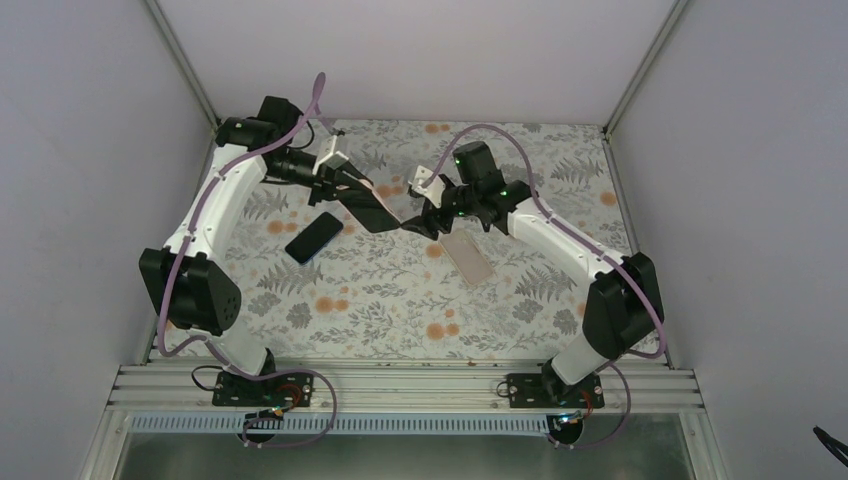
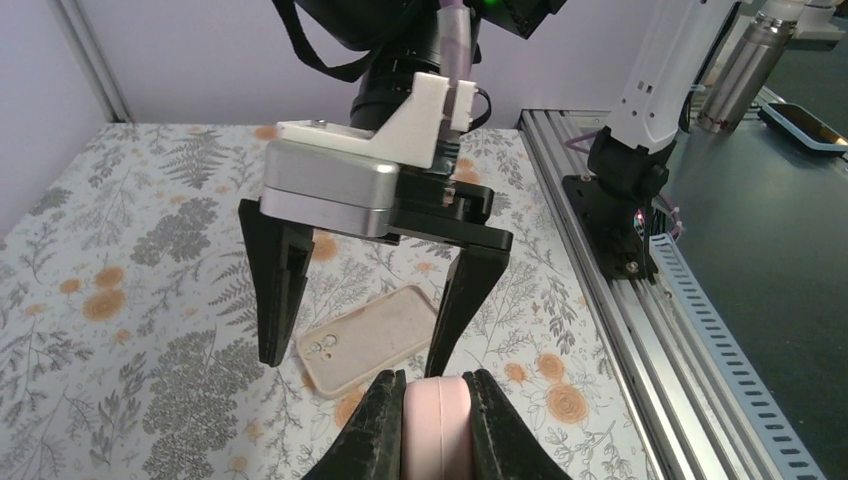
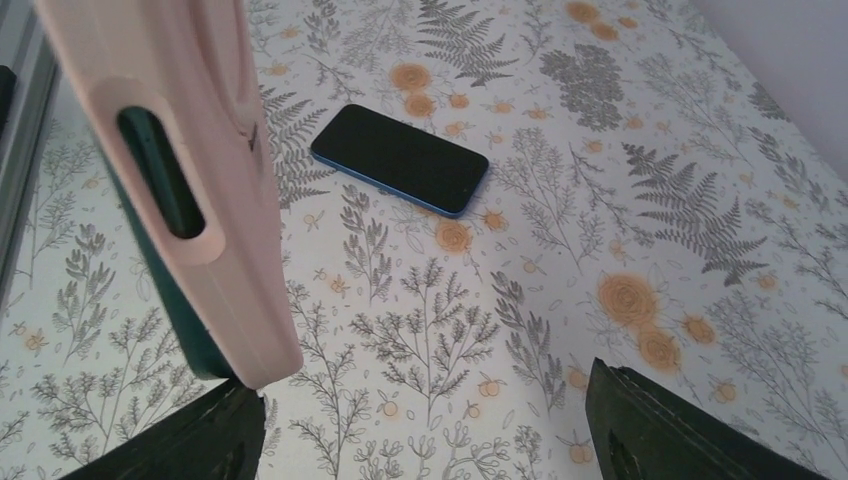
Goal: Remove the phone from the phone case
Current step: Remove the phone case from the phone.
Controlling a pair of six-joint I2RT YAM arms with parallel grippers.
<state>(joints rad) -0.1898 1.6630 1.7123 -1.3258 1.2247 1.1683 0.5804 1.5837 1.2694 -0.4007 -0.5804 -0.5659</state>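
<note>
A pink phone case (image 3: 205,150) hangs on edge above the table, and my left gripper (image 2: 435,385) is shut on its end (image 2: 436,430). The dark teal phone (image 3: 160,290) sits inside it, showing through a side cutout and along its lower edge. My right gripper (image 3: 418,385) is open and empty. Its left finger (image 3: 185,440) is just under the case's lower corner; whether they touch I cannot tell. In the top view the two grippers meet over the table's middle, left (image 1: 385,215) and right (image 1: 425,215).
A second phone (image 3: 400,158) with a black screen and blue edge lies flat on the floral table (image 1: 400,300), left of the grippers. An empty beige case (image 2: 370,338) lies below the right gripper. An aluminium rail (image 2: 620,320) runs along the near edge.
</note>
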